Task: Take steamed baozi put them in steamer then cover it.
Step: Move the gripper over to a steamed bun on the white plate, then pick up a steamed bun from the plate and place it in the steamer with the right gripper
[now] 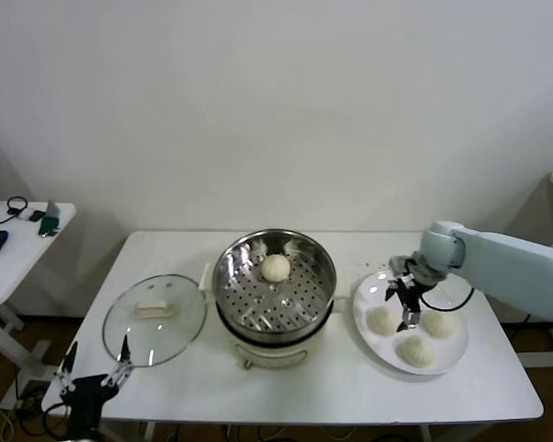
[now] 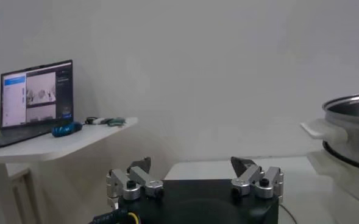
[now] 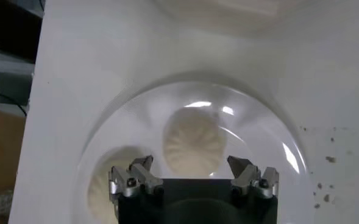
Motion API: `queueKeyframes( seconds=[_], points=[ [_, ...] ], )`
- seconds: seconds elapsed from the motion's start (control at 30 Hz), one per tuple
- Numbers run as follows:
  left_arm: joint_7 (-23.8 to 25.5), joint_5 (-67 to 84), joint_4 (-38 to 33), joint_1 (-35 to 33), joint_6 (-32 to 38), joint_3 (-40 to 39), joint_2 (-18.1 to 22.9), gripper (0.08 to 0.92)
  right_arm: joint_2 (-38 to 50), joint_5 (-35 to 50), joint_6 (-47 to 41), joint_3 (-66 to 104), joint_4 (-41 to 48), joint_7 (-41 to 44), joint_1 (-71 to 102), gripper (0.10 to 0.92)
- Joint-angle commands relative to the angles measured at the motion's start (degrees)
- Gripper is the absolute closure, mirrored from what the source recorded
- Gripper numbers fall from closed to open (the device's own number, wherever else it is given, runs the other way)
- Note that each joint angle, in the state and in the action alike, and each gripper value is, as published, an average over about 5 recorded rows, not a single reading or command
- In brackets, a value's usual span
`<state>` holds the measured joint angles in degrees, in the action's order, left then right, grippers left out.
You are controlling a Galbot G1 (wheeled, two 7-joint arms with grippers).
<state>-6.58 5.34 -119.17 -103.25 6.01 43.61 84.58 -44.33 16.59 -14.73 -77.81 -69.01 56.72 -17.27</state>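
Observation:
The steel steamer (image 1: 300,299) stands mid-table with one baozi (image 1: 276,267) on its perforated floor. Three more baozi (image 1: 383,319) (image 1: 438,322) (image 1: 417,350) lie on a white plate (image 1: 364,299) to its right. My right gripper (image 1: 406,311) hangs open just above the plate; in the right wrist view a baozi (image 3: 194,143) lies beyond the gap of the open right gripper (image 3: 191,164), and another baozi (image 3: 106,185) is beside it. The glass cover (image 1: 155,318) lies flat on the table left of the steamer. My left gripper (image 1: 94,376) (image 2: 191,163) waits open and empty at the table's front left corner.
A small side table (image 1: 9,258) with a laptop (image 2: 38,97) and cables stands beyond the table's left end. The steamer's rim and white handle (image 2: 350,122) show in the left wrist view. A wall runs behind the table.

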Motion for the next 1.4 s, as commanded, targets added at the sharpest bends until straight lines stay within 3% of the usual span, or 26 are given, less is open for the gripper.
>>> queueKeyframes(
  seconds=[0.03, 0.53, 0.87, 1.1, 1.4],
  points=[
    [0.0, 0.0, 0.5, 0.0, 0.0, 0.1, 0.0, 0.177, -3.2, -0.8, -0.6, 2.1, 4.6, -0.4, 4.0, 0.203],
    [0.0, 0.0, 0.8, 0.2, 0.1, 0.2, 0.0, 0.177, -4.1, -3.8, 1.2, 3.6, 6.9, 1.7, 5.1, 0.208],
    [0.0, 0.2, 0.7, 0.0, 0.2, 0.3, 0.0, 0.177, -2.4, -1.2, 1.0, 3.6, 5.5, 1.7, 4.0, 0.312],
    [0.0, 0.3, 0.3, 0.3, 0.1, 0.2, 0.0, 0.177, -1.0, 5.7, 0.6, 1.1, 4.7, 1.5, -4.1, 0.321],
    [0.0, 0.4, 0.0, 0.3, 0.2, -0.7, -0.2, 0.177, -4.0, 21.5, 1.1, -12.0, 3.6, 2.7, -29.9, 0.321]
  ],
)
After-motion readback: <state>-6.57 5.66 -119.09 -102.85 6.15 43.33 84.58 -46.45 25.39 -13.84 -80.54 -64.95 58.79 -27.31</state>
